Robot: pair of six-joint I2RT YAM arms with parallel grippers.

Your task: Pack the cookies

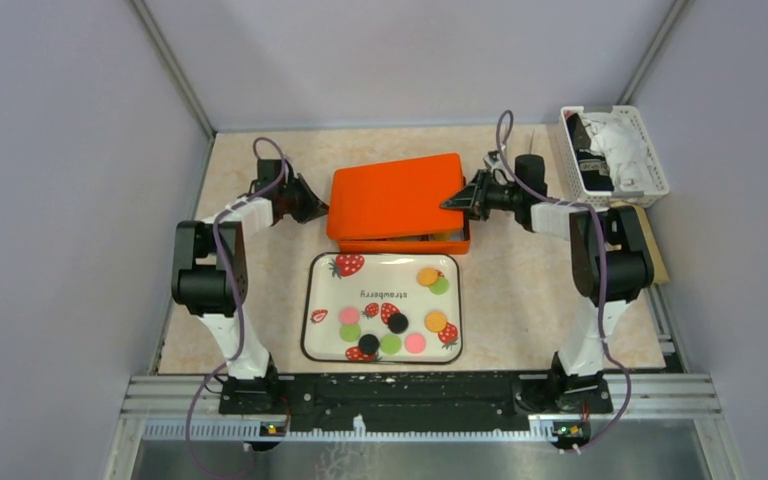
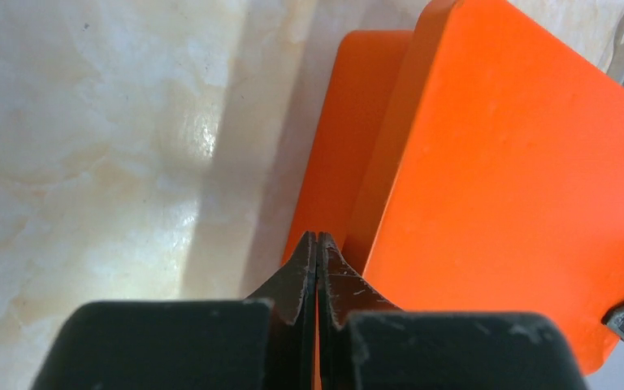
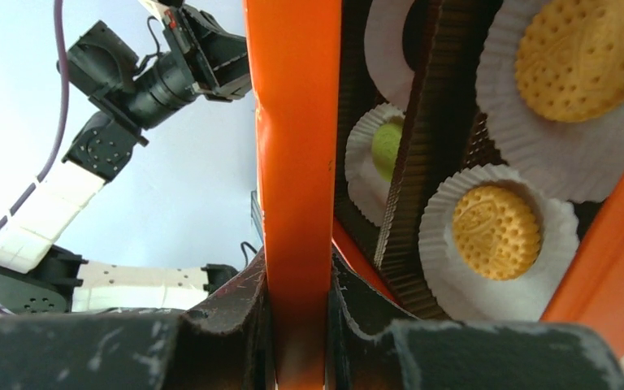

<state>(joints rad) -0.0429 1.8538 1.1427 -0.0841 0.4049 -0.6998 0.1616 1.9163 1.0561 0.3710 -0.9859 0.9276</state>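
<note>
Cookies (image 1: 398, 323) scattered flat, faces up, on strawberry tray (image 1: 380, 275) at middle of counter (image 1: 520, 300). Right jaws clamped on tilted orange lid (image 1: 395, 195), long axis left-right; left jaws pressed together, empty, beside box (image 2: 340, 138).

Flat multicoloured cookies (image 1: 398, 323) lie scattered on tray (image 1: 385, 270).

Table (image 1: 520, 290): pale, marble-patterned top, walled in on three sides.

Directly on it, toward the far middle, stands an orange box (image 1: 380, 244); its front wall, right end and part of the inside with cookies show beneath the orange lid (image 1: 395, 195), which lies askew over it.

Just in front of the box lies a white rectangular tray (image 1: 400, 272) with a dark rim and strawberry print, apart from the box.

At the far right corner is a white slotted basket (image 1: 663, 180). Whether it rests wholly on the top cannot be told.
</note>
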